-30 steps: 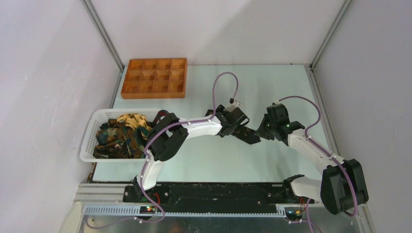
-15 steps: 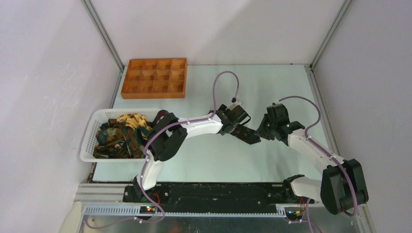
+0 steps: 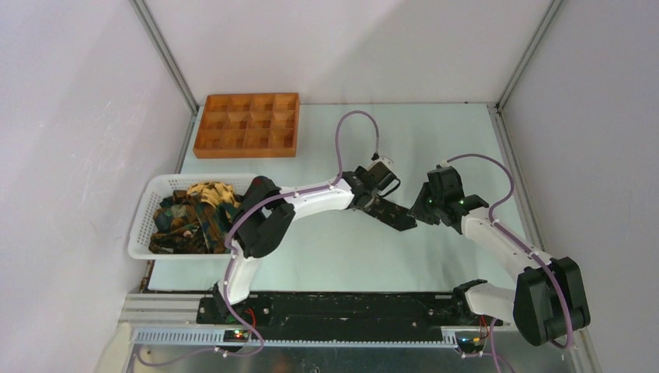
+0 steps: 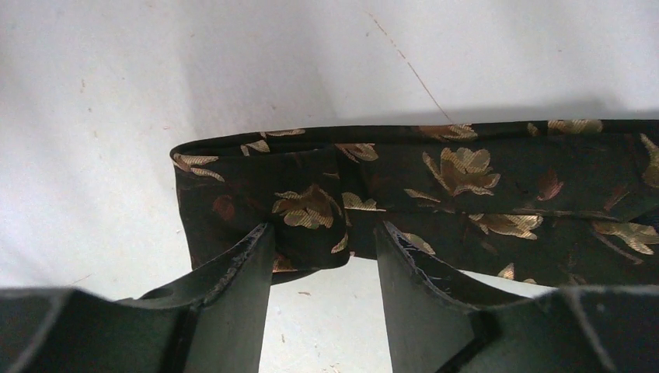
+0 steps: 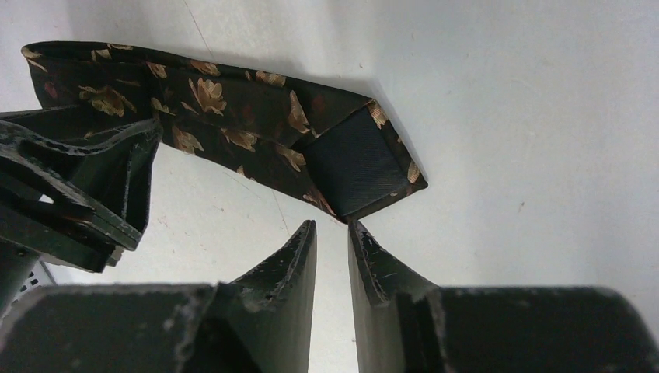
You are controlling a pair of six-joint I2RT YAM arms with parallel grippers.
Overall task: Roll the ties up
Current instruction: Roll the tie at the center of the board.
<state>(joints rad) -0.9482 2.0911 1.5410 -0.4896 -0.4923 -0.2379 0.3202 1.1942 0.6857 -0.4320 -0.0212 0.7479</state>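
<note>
One dark tie with gold leaf print [image 3: 398, 218] lies folded flat on the table between the two grippers. In the left wrist view the tie [image 4: 466, 179] runs across the frame, and my left gripper [image 4: 322, 242] is open, its tips astride a hanging fold at the tie's near edge. In the right wrist view the tie [image 5: 233, 116] ends in a black-lined tip [image 5: 357, 155]. My right gripper [image 5: 332, 224] sits just short of that tip, jaws a narrow gap apart with nothing between them. More ties [image 3: 190, 214] are heaped in the white basket.
The white mesh basket [image 3: 142, 225] stands at the table's left edge. An orange compartment tray [image 3: 247, 124] sits at the back left. My left gripper's fingers [image 5: 85, 186] show at the left of the right wrist view, close to the right gripper [image 3: 423, 208].
Both grippers' jaws have widened a little. The left arm's wrist has shifted slightly over the folded tie. The tie stays in place on the table.
</note>
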